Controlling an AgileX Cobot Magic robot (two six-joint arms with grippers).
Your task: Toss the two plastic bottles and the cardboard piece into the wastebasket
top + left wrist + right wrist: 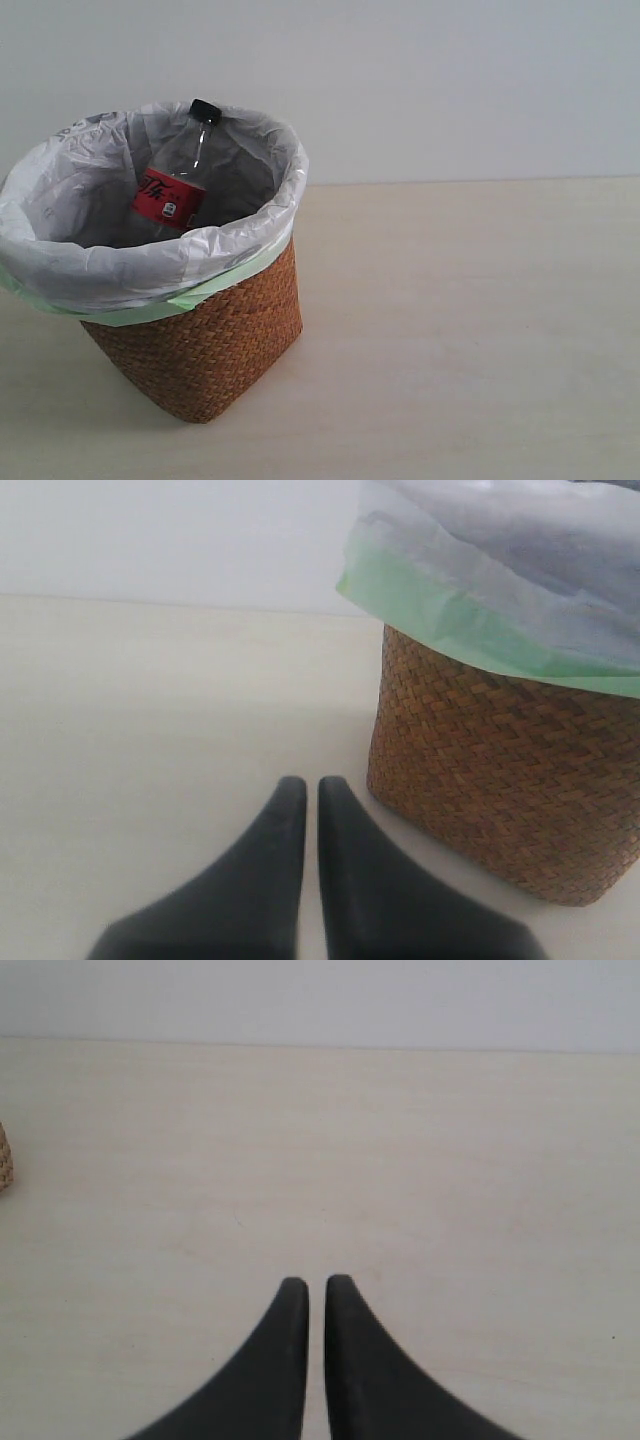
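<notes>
The brown wicker wastebasket (215, 350) stands at the left of the exterior view, lined with a white bag with a pale green edge. The long slim bottle (175, 185) with black cap and red label leans upright inside it. The green-capped bottle and the cardboard piece are out of view. No gripper shows in the exterior view. In the left wrist view my left gripper (312, 785) is shut and empty, well above the table beside the wastebasket (500, 780). My right gripper (317, 1285) is shut and empty over bare table.
A pale wooden table (470, 330) stretches to the right of the basket, with a plain white wall behind. A sliver of the basket's wicker (4, 1160) shows at the edge of the right wrist view.
</notes>
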